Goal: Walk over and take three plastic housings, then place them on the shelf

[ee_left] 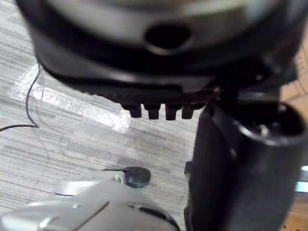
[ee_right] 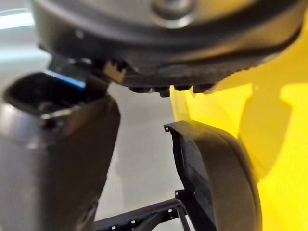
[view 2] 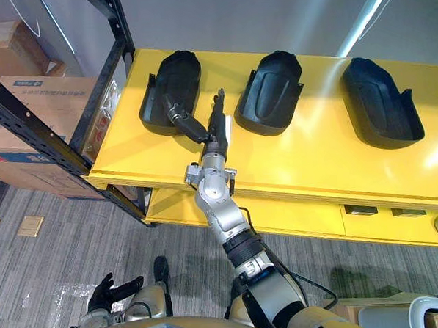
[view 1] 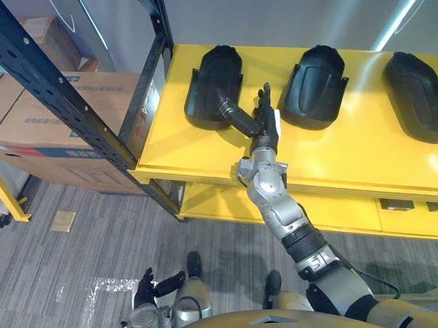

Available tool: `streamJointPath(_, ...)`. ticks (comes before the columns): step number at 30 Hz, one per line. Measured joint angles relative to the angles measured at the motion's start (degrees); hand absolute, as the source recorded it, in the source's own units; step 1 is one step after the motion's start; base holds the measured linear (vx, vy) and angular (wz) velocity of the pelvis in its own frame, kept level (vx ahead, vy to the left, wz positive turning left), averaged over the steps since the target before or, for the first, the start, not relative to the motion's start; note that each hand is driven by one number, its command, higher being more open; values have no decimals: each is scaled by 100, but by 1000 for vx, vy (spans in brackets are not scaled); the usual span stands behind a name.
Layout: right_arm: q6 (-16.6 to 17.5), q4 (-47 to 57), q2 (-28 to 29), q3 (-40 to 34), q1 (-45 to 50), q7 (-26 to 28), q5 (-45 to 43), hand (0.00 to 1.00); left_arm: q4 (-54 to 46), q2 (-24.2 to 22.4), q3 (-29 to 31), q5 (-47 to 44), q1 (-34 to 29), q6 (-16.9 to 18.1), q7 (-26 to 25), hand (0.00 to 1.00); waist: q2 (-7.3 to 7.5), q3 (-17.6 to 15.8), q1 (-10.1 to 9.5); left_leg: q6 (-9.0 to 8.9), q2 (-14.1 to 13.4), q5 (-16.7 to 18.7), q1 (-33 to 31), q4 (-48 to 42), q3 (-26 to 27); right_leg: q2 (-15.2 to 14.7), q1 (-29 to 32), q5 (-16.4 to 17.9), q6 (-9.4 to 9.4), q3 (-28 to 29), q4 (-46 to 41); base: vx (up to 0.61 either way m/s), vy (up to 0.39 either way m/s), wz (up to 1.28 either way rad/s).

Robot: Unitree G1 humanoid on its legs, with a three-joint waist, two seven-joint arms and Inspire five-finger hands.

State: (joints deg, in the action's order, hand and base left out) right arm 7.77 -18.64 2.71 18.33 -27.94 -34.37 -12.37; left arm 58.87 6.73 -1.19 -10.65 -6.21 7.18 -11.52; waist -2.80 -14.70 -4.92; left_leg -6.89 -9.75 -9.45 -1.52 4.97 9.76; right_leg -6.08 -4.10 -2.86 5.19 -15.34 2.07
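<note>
Three plastic housings [view 1: 213, 83] [view 1: 316, 82] [view 1: 419, 95] counted, lying apart in a row on the yellow table [view 1: 203, 150]. Saw the right hand [view 1: 263, 121] between the leftmost and middle ones, fingers straight, thumb spread wide toward the leftmost, gripping nothing. Found bare tabletop along the near edge. Noted the left hand [view 1: 146, 287] low over the floor [view 1: 63, 268], fingers relaxed and empty. Counted at least two cardboard boxes [view 1: 47, 114] behind the black rack [view 1: 69, 98]; could not make out their print.
</note>
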Motion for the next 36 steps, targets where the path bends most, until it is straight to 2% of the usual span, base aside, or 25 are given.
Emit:
streamJointPath(7, -260, -103, 25, -220, -171, -756, 308, 100, -54, -24, 0, 0, 5, -11, 24, 100, -42, -23, -92, 6, 4, 0, 1, 0, 2, -5, 0, 1, 1, 0, -3, 0, 0, 0)
streamJointPath(11, -388, -140, 56, -331, -249, -1015, 424, 100, -85, -33, 0, 1, 5, -17, 44, 100, -43, -27, -117, 8, 6, 2, 1, 1, 4, -9, 0, 4, 6, 1, -3, 0, 0, 0)
streamJointPath(36, -617, -135, 229, -431, -256, -1411, 779, 100, -94, -30, 1, 0, 16, -24, 29, 100, -21, -60, -138, 1, 9, 49, 50, 0, 109, -23, 6, 10, 8, 88, -3, 0, 0, 0)
